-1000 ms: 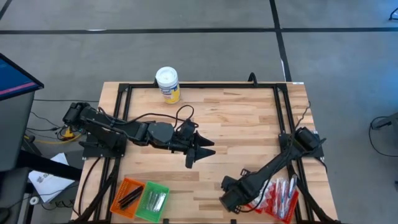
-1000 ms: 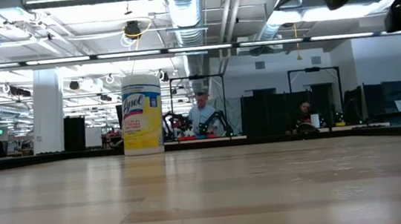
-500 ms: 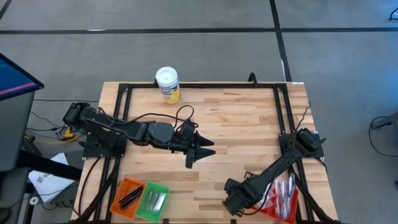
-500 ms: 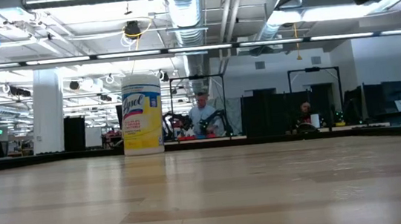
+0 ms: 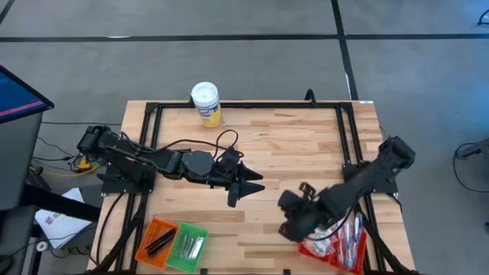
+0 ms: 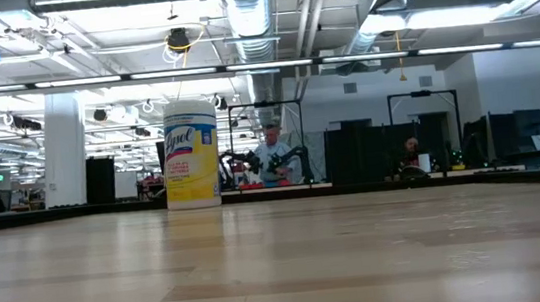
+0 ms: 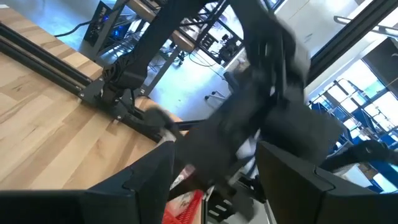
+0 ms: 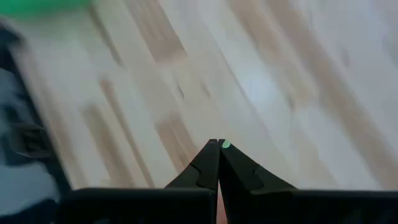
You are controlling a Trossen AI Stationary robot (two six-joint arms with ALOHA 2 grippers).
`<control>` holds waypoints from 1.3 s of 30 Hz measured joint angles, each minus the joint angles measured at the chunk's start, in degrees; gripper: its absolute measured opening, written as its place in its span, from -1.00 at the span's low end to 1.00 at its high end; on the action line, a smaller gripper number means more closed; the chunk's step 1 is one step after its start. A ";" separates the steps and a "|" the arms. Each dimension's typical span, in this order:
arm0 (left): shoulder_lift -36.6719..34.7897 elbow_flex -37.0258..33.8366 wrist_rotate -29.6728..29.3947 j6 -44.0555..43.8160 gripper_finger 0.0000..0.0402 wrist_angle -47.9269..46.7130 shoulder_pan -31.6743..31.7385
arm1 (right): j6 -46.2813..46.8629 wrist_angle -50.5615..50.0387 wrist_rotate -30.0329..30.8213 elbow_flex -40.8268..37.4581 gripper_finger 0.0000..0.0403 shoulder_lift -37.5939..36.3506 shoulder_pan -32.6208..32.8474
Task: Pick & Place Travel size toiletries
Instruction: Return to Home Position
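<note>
The travel size toiletries (image 5: 350, 238), silvery sticks and white sachets, lie in a red mesh basket (image 5: 330, 253) at the table's near right corner. My right gripper (image 5: 290, 228) hangs shut above the table just left of that basket, pointing steeply down; its wrist view shows the fingertips (image 8: 217, 144) closed together over bare wood. My left gripper (image 5: 247, 190) stands open over the table's middle, nothing between its fingers (image 7: 149, 180); its wrist view looks at the blurred right arm and the red basket (image 7: 186, 205).
An orange basket (image 5: 155, 241) with dark items and a green basket (image 5: 188, 246) with silvery ones sit at the near left edge. A white-lidded yellow canister (image 5: 206, 103) stands at the far edge. A black frame rail (image 5: 348, 145) runs along the right side.
My right gripper has risen from low at the table's near edge and moved toward the far edge, most of it in the last half second; its arm now stands higher beside the red basket. The left arm has kept still.
</note>
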 joint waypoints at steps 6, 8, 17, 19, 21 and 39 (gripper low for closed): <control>0.00 0.00 0.17 0.00 0.10 -0.04 0.74 | -13.39 18.35 1.42 -5.20 -1.00 -9.14 -3.66; 0.00 0.00 0.26 0.00 0.10 -0.02 1.66 | -16.21 24.32 0.09 -8.96 -1.00 -11.34 -4.71; 0.00 0.00 0.79 0.00 0.01 -2.36 8.29 | -24.64 35.29 -6.90 -28.89 -1.00 -25.33 -10.70; 0.00 0.00 1.74 -0.03 -0.10 -3.28 9.98 | -27.21 37.30 -8.15 -33.34 -1.00 -30.64 -13.11; 0.00 0.00 2.70 -0.04 -0.25 -3.48 11.65 | -30.23 39.69 -10.56 -37.14 -1.00 -35.88 -16.21; 0.00 0.00 3.41 10.32 -0.99 -3.43 16.76 | -53.36 49.50 -29.77 -50.24 -1.00 -56.78 -40.31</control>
